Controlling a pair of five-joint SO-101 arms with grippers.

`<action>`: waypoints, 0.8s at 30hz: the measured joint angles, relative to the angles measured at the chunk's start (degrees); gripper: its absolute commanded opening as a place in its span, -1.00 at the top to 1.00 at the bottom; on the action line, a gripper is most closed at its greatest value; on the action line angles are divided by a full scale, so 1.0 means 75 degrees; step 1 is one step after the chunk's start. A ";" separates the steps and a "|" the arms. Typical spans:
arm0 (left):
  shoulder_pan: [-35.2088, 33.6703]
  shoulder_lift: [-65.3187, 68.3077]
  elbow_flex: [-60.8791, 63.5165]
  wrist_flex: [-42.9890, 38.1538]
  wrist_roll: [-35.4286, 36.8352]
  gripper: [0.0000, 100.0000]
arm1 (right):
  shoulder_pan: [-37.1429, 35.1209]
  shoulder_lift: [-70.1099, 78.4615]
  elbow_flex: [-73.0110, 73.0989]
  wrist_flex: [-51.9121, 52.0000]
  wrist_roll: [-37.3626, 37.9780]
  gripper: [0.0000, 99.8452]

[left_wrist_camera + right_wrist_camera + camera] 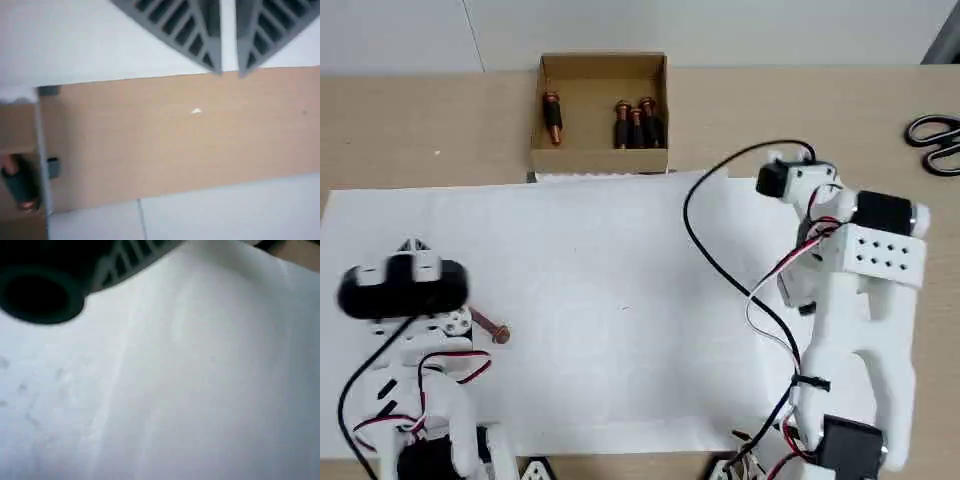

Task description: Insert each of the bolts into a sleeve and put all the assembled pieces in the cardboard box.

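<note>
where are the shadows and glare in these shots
High view: flat, even light, no hard shadows or glare on the white paper; the cardboard box walls dim its inside. Right wrist view: soft grey shading streaks the paper by the black sleeve. Left wrist view: evenly lit table past the end effector.

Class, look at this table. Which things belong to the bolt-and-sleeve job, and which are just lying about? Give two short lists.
Belongs to the job:
cardboard box
four assembled pieces inside the box
one bolt with no sleeve on it
black sleeve

Just lying about:
scissors on the bare table
white paper sheet, which is only the work surface
</note>
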 measured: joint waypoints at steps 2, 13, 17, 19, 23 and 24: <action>0.0000 0.0129 -0.0129 -0.0023 -0.0199 0.98 | 0.0094 -0.0094 0.0164 0.0000 0.0000 0.98; 0.0234 0.5310 -0.5673 0.2403 0.1242 0.98 | 0.0188 -0.2508 0.2016 -0.0363 0.0000 0.99; 0.0715 0.7525 -0.7865 0.3798 0.1313 0.98 | 0.0188 -0.3071 0.2790 -0.0375 0.0000 0.99; 0.0949 0.8287 -0.8428 0.4220 0.1313 0.98 | 0.0188 -0.3317 0.3036 -0.0399 0.0000 0.99; 0.1465 0.9412 -0.8662 0.4618 0.0680 0.98 | 0.0211 -0.3622 0.3235 -0.0598 0.0082 0.99; 0.1606 0.9647 -0.8662 0.4677 0.0516 0.98 | 0.0211 -0.3657 0.3282 -0.0621 0.0117 0.99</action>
